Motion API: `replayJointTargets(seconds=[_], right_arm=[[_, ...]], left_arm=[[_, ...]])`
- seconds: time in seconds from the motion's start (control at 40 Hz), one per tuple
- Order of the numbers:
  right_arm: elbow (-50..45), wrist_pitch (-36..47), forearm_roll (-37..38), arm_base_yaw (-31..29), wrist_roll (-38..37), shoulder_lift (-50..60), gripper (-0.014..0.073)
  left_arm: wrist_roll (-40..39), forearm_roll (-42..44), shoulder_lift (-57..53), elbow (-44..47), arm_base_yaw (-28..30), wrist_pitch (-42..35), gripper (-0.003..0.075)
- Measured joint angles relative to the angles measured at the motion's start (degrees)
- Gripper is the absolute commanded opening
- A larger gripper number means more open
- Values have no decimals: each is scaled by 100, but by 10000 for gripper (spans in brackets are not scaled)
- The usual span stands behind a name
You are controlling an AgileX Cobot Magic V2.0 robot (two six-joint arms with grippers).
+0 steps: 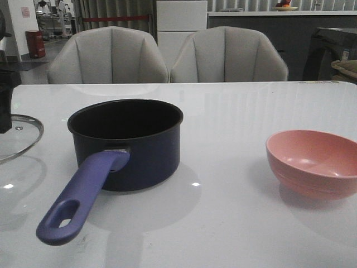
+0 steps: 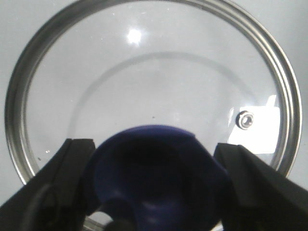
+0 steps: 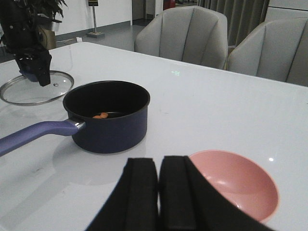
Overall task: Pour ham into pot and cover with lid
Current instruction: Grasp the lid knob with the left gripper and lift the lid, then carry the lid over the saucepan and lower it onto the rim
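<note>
Ham lies in the saucepan; covering is in hand. Left gripper fingers grip the lid knob. Right gripper fingers closed, empty. Next: carry the glass lid from frame left over the saucepan.

— How is the table laid out?
— The pot is set left of centre, its handle turned toward the near left. The ham is seen inside the pot.
— And the lid?
— It is found at the far left edge, well apart from the pot, with the left gripper placed on either side of its knob.
— What is on the right?
— A bowl is placed there, well apart from the pot. Two chairs are stood behind the table.
</note>
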State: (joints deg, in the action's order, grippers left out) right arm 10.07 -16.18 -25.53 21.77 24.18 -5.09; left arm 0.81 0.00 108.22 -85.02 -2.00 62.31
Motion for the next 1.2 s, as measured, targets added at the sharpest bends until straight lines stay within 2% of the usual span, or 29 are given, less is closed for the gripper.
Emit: replayJointTargets(seconds=[0.3, 0.475, 0.725, 1.199], right_arm=[[0, 0, 0, 0, 0, 0, 179], [0, 0, 0, 0, 0, 0, 179], [0, 0, 0, 0, 0, 0, 179], [0, 0, 0, 0, 0, 0, 179]], left_arm=[[79, -259, -140, -757, -56, 562, 115], [168, -295, -140, -828, -483, 667, 115], [193, -345, -153, -895, -1126, 430, 115], [425, -345, -194, -1618, -2240, 560, 115]])
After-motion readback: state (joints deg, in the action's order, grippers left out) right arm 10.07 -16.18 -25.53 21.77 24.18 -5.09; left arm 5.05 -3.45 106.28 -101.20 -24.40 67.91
